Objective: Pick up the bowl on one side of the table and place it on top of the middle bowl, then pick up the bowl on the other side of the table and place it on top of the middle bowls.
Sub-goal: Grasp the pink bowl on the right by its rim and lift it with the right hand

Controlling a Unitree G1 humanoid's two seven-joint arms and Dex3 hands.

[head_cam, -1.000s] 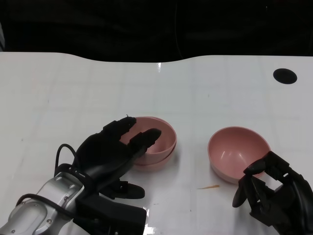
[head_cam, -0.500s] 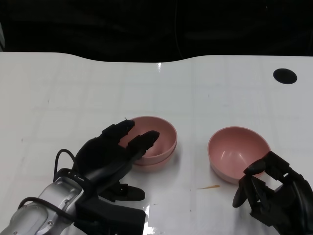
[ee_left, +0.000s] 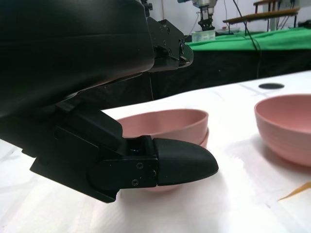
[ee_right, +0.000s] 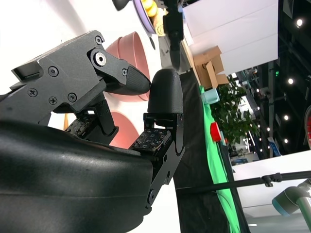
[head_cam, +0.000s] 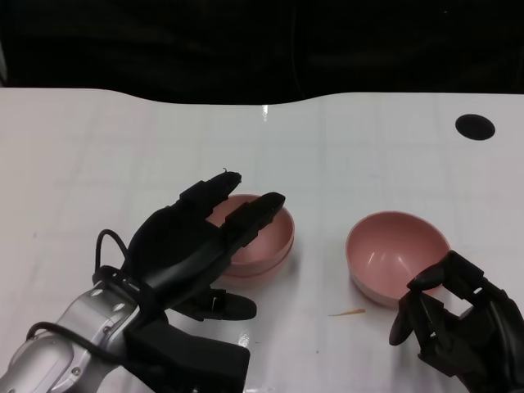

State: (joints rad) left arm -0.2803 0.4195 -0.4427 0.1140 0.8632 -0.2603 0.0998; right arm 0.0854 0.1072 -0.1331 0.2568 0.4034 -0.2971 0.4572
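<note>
Two pink bowls sit nested as a stack (head_cam: pixel 274 239) at the middle of the white table (head_cam: pixel 115 147). My left hand (head_cam: pixel 184 246) reaches over the stack's near-left rim with straight, spread fingers and holds nothing. In the left wrist view the stack (ee_left: pixel 170 121) lies beyond the thumb (ee_left: pixel 180 162), clear of it. A single pink bowl (head_cam: pixel 395 250) stands to the right, also seen in the left wrist view (ee_left: pixel 286 121). My right hand (head_cam: pixel 454 323) sits at that bowl's near edge with its fingers curved and nearly closed, empty. Whether a fingertip touches the rim is unclear.
A round black hole (head_cam: pixel 475 126) marks the table at the far right. A thin orange sliver (head_cam: pixel 348 312) lies on the surface between the two hands. The table's far edge (head_cam: pixel 262 100) meets a dark background.
My left hand's fingers have stayed spread and slid farther forward over the stacked bowls. The right hand and the right bowl have stayed put.
</note>
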